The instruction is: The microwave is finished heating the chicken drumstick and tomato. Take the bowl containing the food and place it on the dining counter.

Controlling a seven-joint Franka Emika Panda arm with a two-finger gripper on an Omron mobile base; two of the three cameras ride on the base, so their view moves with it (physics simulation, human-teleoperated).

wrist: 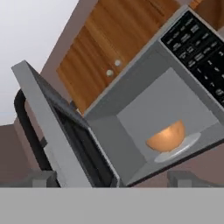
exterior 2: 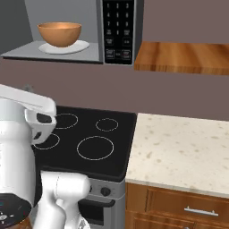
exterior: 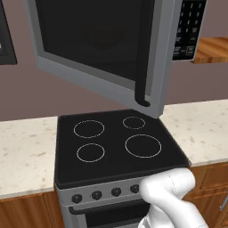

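The microwave [exterior 2: 67,18] hangs above the stove with its door [exterior: 102,49] swung wide open to the left. Inside, the orange-tan bowl [exterior 2: 59,33] stands upright on the white round plate [exterior 2: 80,46]. In the hand view the bowl [wrist: 167,136] sits toward the right of the cavity, well ahead of my gripper [wrist: 113,179]. The gripper is open, its two fingertips [wrist: 43,178] far apart with nothing between them. The bowl's wall hides the chicken drumstick and the tomato. The dining counter is out of view.
The open door [wrist: 57,131] juts out toward me on the left of the cavity. The black keypad [exterior 2: 117,31] is on the right of the opening. Below lie a black stove top [exterior: 116,142] and beige speckled counters [exterior 2: 179,147]. A wooden shelf [exterior 2: 179,58] juts out at the right.
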